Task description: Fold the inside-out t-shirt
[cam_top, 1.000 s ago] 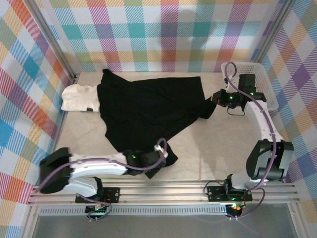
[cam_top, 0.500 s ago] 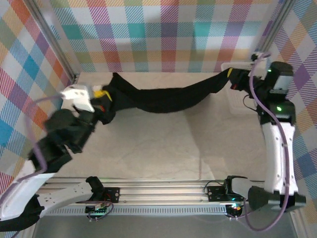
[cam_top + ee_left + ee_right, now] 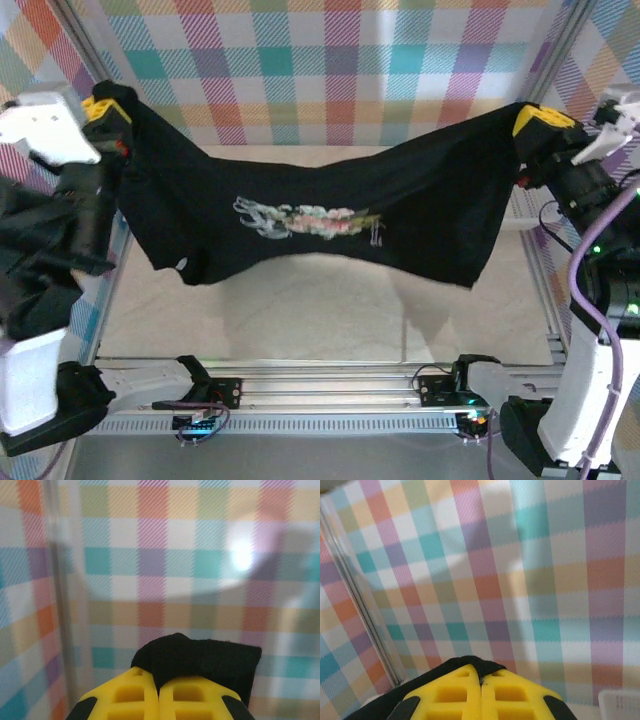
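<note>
The black t-shirt hangs stretched in the air between both arms, well above the table, with a pale floral print across its middle. My left gripper is shut on its upper left corner, and black cloth bulges out over the closed yellow fingers. My right gripper is shut on the upper right corner, a thin black edge pinched between its yellow fingers. The shirt's lower hem sags on the right side.
Beige tabletop lies below the hanging shirt. Plaid walls surround the cell. A metal rail with the arm bases runs along the near edge. A white basket corner shows at the right.
Both arms have risen and spread the shirt from a bunched rope near the table's back into a wide hanging sheet. The floral print now faces the camera.
</note>
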Robot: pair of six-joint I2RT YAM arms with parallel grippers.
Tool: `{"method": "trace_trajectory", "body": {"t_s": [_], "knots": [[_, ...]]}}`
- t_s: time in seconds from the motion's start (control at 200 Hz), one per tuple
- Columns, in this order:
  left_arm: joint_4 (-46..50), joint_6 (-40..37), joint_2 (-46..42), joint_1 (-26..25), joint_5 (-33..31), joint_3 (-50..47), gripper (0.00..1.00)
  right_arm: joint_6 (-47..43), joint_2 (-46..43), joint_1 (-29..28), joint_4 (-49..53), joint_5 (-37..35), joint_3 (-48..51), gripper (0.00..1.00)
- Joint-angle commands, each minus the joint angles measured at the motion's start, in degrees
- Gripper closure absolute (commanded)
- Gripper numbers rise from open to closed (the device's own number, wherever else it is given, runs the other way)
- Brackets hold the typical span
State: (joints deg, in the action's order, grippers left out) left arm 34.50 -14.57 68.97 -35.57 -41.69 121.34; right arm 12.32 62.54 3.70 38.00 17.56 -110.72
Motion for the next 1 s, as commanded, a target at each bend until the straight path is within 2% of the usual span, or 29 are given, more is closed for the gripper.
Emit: {"method": "trace_trajectory", "body": {"t_s": [0.0, 0.145, 0.34, 0.59, 0.83, 0.995], "knots": [[7.88, 7.8, 7.98, 11.52, 12.54, 2.92, 1.0, -1.42, 6.53, 0.16, -0.7, 0.0, 2.73, 1.0], [7.3, 8.84, 14.65, 17.2, 19.25, 7.9, 1.0, -1.42, 11.68, 0.16, -3.08, 1.88, 2.06, 1.0], [6.65, 7.89, 16.55, 17.91, 22.67, 11.91, 1.0, -1.46, 13.78, 0.21, -3.82, 4.1, 1.2, 1.0], [5.78, 7.08, 6.68, 17.91, 22.0, 7.09, 1.0, -5.02, 8.76, 0.17, -0.28, 2.95, 2.71, 1.0], [4.54, 11.41, -6.83, 17.91, 29.6, 4.7, 1.0, -6.08, -1.3, 0.17, 3.73, 1.48, 1.27, 1.0], [6.28, 12.9, -10.52, 17.9, 33.23, 9.59, 1.0, -5.66, -6.6, 0.16, 6.77, 1.5, -4.08, 1.0]]}}
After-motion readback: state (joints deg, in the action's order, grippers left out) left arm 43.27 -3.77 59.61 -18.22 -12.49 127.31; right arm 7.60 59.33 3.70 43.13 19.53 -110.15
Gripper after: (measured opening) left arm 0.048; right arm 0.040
